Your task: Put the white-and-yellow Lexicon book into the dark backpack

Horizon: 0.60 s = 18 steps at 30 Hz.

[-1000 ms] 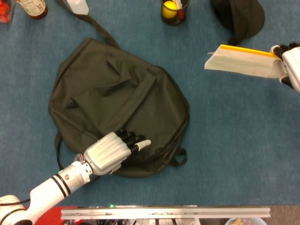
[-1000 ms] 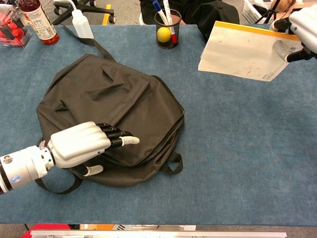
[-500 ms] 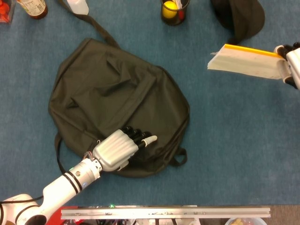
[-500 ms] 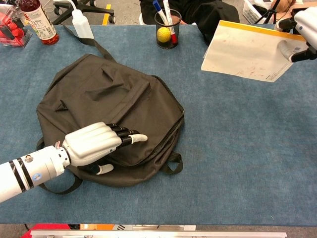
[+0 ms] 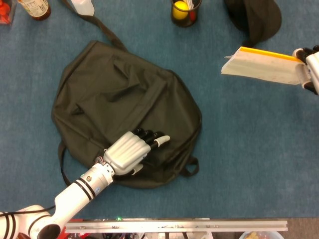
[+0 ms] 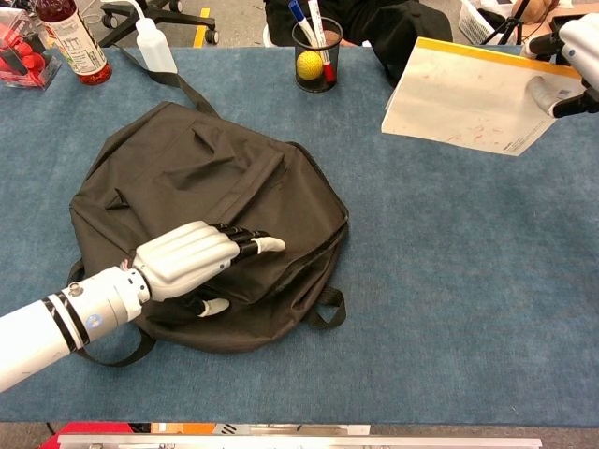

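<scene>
Left hand (image 6: 192, 262) rests on the dark backpack (image 6: 187, 187) at lower left, fingers extended together; right hand (image 6: 566, 56), upper right, clamps the Lexicon book (image 6: 468, 94) aloft

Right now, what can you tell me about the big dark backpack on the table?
The backpack is dark olive-black soft fabric, lying flat on the blue table. It has a front pocket flap, a zipper line along its right edge, a long strap running toward the table's far side, and small strap loops at its near edge. It looks unzipped and fairly empty. The left hand rests on its near part, fingers pointing toward the zipper edge. Nothing else touches it.
</scene>
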Tool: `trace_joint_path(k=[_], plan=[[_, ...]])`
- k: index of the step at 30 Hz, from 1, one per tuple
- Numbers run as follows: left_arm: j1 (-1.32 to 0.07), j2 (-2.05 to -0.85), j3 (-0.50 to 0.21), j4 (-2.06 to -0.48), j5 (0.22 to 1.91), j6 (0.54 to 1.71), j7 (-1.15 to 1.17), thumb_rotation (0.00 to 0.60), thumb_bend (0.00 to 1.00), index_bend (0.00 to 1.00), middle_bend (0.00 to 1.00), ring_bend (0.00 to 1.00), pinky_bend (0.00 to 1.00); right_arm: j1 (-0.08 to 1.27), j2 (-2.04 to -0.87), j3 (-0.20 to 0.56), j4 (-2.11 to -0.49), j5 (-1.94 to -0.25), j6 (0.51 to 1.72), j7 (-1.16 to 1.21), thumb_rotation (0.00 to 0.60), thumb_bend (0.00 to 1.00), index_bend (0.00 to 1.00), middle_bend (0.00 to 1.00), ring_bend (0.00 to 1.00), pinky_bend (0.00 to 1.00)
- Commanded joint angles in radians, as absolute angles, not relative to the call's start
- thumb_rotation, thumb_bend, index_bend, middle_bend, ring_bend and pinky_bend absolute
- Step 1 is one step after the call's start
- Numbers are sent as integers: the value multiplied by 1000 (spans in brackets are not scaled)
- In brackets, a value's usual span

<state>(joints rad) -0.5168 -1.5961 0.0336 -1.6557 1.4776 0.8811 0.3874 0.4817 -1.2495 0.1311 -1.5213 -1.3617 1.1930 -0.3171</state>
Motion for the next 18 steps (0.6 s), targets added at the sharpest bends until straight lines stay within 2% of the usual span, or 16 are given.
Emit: trace_joint_path(k=[1,7,9,12,14,18], plan=[[-517,-1608,24,-1644,1470,899,348,600,267,169,166,204,221,481,-1249,131,-1522,-1362,1193,-318,600,477,880,687,580,652],[-524,-1627,23,-1619,1468,910,309,600,267,252,220,274,228,480,-1249,133,-1525,-1361,1193,-316,600,477,880,687,583,652],[-524,-1638,20,-1610,1471,922,289,600,267,297,260,320,270,479,-1248,135,-1527,-1362,1196,-315,600,477,881,687,584,652],[-517,-1659,11,-1593,1489,962,238,600,267,410,377,436,434,479,-1244,140,-1532,-1362,1200,-311,600,477,882,687,584,651],[-513,-1667,4,-1587,1502,990,193,600,267,481,462,514,576,478,-1239,145,-1540,-1361,1205,-305,600,477,883,689,585,651],[-510,-1660,-18,-1594,1507,1026,110,600,268,552,573,588,693,477,-1222,150,-1569,-1362,1203,-288,600,477,886,693,590,652]])
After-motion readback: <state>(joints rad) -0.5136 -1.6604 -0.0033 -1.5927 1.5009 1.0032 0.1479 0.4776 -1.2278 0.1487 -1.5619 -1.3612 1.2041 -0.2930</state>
